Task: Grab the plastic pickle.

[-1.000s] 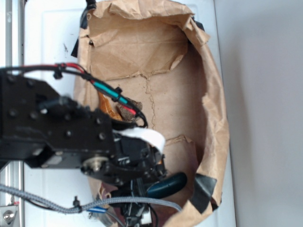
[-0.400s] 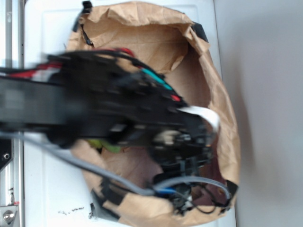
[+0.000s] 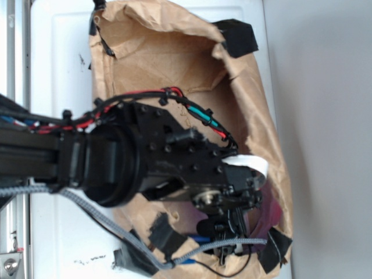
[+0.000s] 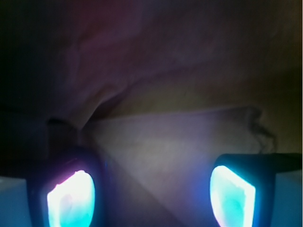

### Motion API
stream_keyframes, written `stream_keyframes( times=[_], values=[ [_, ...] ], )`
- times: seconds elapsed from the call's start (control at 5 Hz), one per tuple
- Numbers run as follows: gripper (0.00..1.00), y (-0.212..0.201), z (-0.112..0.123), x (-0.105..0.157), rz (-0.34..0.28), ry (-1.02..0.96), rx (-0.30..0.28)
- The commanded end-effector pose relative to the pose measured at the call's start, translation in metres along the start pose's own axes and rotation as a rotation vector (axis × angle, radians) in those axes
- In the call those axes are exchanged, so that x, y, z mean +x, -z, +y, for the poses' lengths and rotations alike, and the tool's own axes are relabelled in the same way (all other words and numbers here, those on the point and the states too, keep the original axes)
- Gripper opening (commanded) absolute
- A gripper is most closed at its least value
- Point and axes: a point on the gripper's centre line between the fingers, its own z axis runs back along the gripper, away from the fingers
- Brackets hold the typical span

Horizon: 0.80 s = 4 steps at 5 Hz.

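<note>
The plastic pickle is hidden in both views; the arm covers the near end of the bag where it could lie. My gripper (image 3: 228,235) hangs low inside the brown paper bag (image 3: 174,58), close to its near right corner. In the wrist view the gripper (image 4: 151,196) is open, its two glowing pads (image 4: 71,201) far apart with only creased brown paper between them. A fold of the bag wall rises just ahead of the fingertips.
The bag lies open on a white surface (image 3: 58,58), its rim held by black tape patches (image 3: 235,36). A grey braided cable (image 3: 116,229) and red and green wires (image 3: 203,116) run along the arm. The bag's right wall (image 3: 264,133) stands close to the gripper.
The arm has swung right and deeper toward the bag's near right corner. The pickle, visible beside the gripper a second ago, is now covered. The bag has shifted and crumpled slightly.
</note>
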Motion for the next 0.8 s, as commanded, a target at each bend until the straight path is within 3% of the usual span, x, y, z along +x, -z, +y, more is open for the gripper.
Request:
stream_keyframes(
  times=[0.0,0.2,0.4,0.6],
  values=[
    [1.00,-0.010,-0.016,-0.041,0.018,0.046,-0.037],
    [1.00,-0.049,-0.019,-0.045,-0.027,0.031,-0.107],
    [1.00,-0.084,0.006,0.012,-0.047,0.003,-0.145],
    [1.00,-0.082,0.022,0.038,-0.061,-0.012,-0.160]
  ],
)
